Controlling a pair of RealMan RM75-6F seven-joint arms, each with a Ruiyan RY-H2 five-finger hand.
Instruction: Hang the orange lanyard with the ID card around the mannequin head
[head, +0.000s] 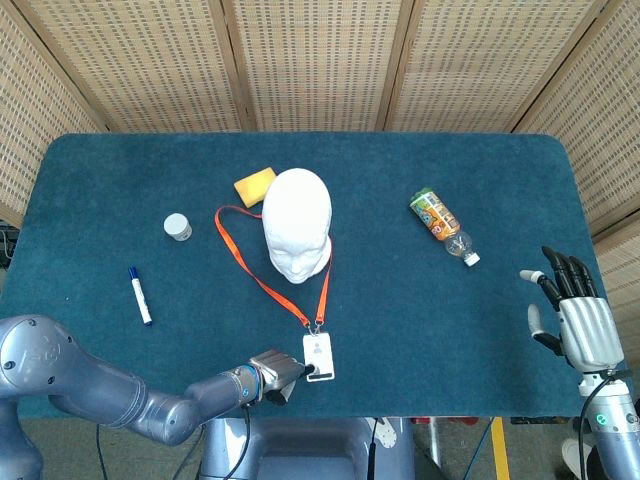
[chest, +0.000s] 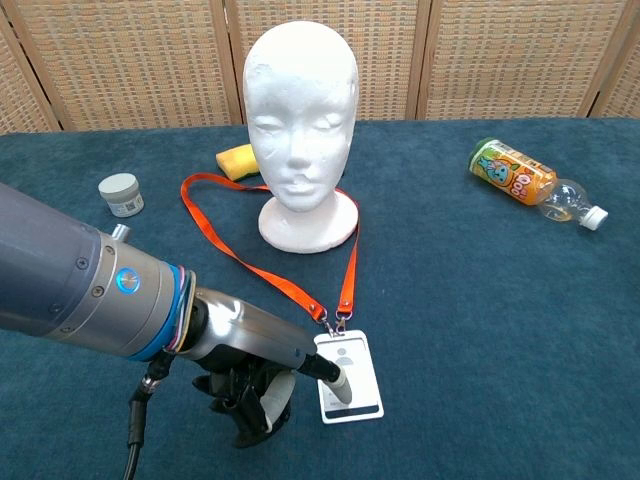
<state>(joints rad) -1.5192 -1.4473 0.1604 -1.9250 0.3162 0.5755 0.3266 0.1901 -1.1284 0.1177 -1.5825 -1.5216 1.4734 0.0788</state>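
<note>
While the lanyard (chest: 262, 266) lies looped round the head's (chest: 300, 120) base, its card (chest: 348, 376) flat on the surface, is pressed by a fingertip of the left robot hand (chest: 262, 375); a slip is risked. The right robot hand (head: 573, 315) is spread, empty.

Left arm enters from the lower left of both views, forearm reaching rightward; left hand (chest: 262, 380) low at bottom centre, one finger extended, others curled. Right hand (head: 578, 318) at lower right, upright, fingers spread.
</note>
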